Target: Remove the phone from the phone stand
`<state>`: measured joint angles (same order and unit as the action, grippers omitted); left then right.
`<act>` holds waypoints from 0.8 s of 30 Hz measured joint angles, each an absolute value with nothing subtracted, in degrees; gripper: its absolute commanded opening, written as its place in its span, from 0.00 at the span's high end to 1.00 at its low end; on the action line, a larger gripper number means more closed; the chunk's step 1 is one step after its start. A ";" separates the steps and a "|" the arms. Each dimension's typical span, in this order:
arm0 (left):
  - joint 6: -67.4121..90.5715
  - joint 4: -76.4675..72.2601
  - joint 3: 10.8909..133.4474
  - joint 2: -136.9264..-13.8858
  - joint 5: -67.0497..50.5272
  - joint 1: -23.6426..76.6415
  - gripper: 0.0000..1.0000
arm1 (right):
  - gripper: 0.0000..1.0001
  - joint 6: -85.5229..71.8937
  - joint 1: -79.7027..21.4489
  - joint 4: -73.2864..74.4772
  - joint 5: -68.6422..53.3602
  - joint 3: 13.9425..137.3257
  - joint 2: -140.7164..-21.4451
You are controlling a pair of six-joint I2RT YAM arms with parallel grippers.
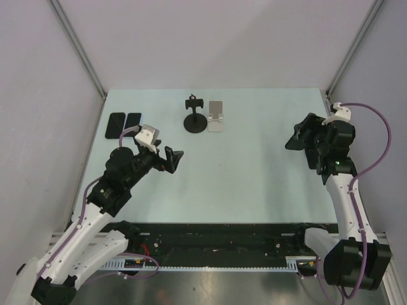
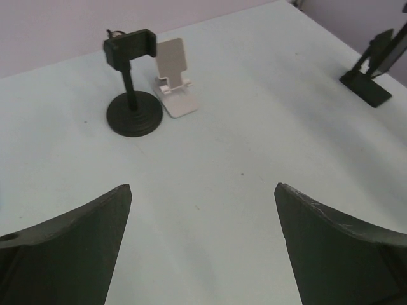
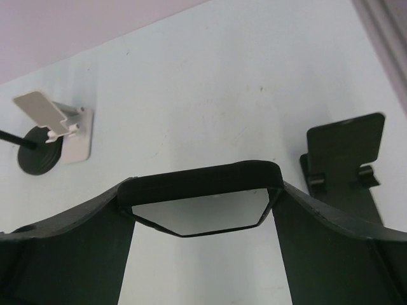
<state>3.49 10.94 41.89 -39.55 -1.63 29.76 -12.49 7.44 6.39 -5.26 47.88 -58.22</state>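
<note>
A: Fig. 1 — where is the black slab phone with the glossy screen?

B: Held in the right gripper, jaws set wide and clamped across its short side. It hangs above the pale green counter at the right, near the empty black folding phone stand. Left gripper: jaws wide open, holding nothing.

A: Orientation?

B: The visible end edge runs left to right. The long axis appears to run back along the fingers, foreshortened.

A: Hazards?

B: The grip seems to sit near one end — the phone could pivot or slip out. Lowered too close, it could clip the stand.
</note>
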 measured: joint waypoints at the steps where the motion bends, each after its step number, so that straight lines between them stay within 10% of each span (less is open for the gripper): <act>1: 4.25 10.52 41.89 -40.10 -3.11 29.95 0.00 | 0.95 -13.74 6.98 7.46 -5.28 47.88 -57.76; 24: 19.53 -22.72 34.22 -62.65 -2.44 56.49 0.01 | 1.00 -38.48 -22.87 14.68 -7.07 44.71 -51.40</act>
<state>19.53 -22.72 34.22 -62.65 -2.44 56.49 -38.48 -22.87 14.68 -7.07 44.71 -51.40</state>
